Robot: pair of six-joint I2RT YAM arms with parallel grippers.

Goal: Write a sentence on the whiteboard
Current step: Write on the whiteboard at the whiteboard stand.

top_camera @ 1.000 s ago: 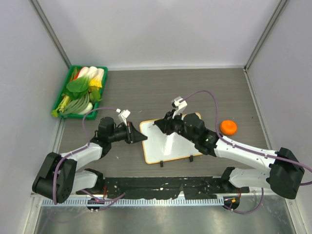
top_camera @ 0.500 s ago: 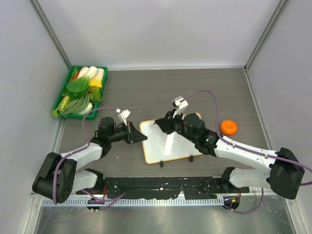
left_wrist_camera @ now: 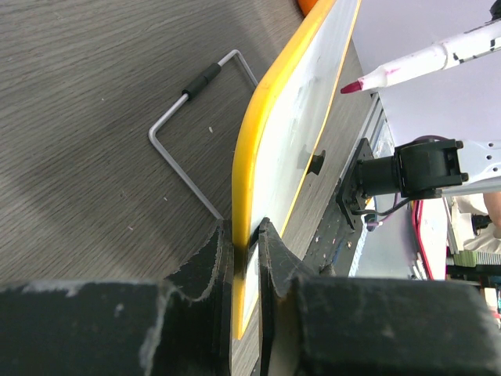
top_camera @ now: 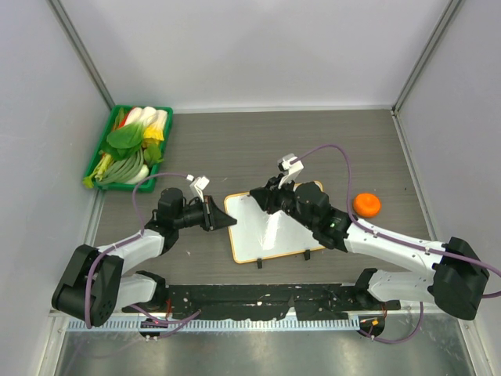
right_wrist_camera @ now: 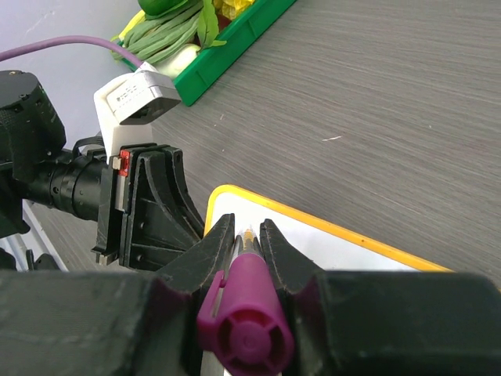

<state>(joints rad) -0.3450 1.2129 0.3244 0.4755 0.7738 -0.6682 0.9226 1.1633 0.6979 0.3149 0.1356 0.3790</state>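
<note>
At the centre of the table (top_camera: 258, 149), the whiteboard (top_camera: 270, 227) sits between my two arms, with its orange frame all round and two black clip feet (top_camera: 308, 254) on its near edge.

Left gripper (top_camera: 223, 215): closed on the board's left edge. In the left wrist view my left gripper (left_wrist_camera: 246, 235) has one finger on each face of the whiteboard (left_wrist_camera: 262, 133), with the frame pinched tight between them. From that grip the board runs away from me edge-on. A bent wire (left_wrist_camera: 192, 125) with a black sleeve lies on the table just beside its back.

Right gripper (top_camera: 260, 197): closed on a marker, above the board's far left corner. In the right wrist view my right gripper (right_wrist_camera: 248, 233) clamps the marker (right_wrist_camera: 244, 329) from both sides, its purple end cap toward the camera. The rounded corner of the whiteboard (right_wrist_camera: 313, 235) lies directly below my fingertips, and the left gripper (right_wrist_camera: 149, 211) is just beyond that corner.

Marker (left_wrist_camera: 427, 59): its pink tip points at the white face and stands close to it. I cannot tell whether tip and surface touch.

Other items: an orange (top_camera: 366, 204) lies on the table to the right of the board, apart from it. A green tray (top_camera: 100, 153) of vegetables stands at the far left, well apart.
</note>
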